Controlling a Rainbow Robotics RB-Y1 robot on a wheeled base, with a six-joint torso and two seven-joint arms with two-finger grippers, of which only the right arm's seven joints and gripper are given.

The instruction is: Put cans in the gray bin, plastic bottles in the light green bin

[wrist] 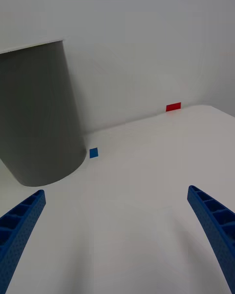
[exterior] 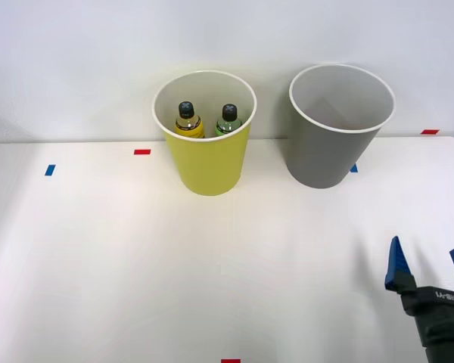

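Observation:
The light green bin (exterior: 209, 155) stands at the back of the white table, left of the gray bin (exterior: 331, 144). Two plastic bottles with black caps stand inside the green bin, a yellow one (exterior: 187, 121) and a green one (exterior: 228, 120). What lies inside the gray bin is hidden from here, and no can is in sight. My right gripper (exterior: 427, 262) hovers open and empty near the table's front right, well in front of the gray bin (wrist: 39, 117). Its blue ribbed fingers (wrist: 215, 225) are spread wide.
Small tape marks dot the table: blue (exterior: 50, 170), red (exterior: 142, 151), red (exterior: 430, 131), blue (wrist: 93, 152) by the gray bin's base, and red (exterior: 231, 361) at the front edge. A white wall rises right behind the bins.

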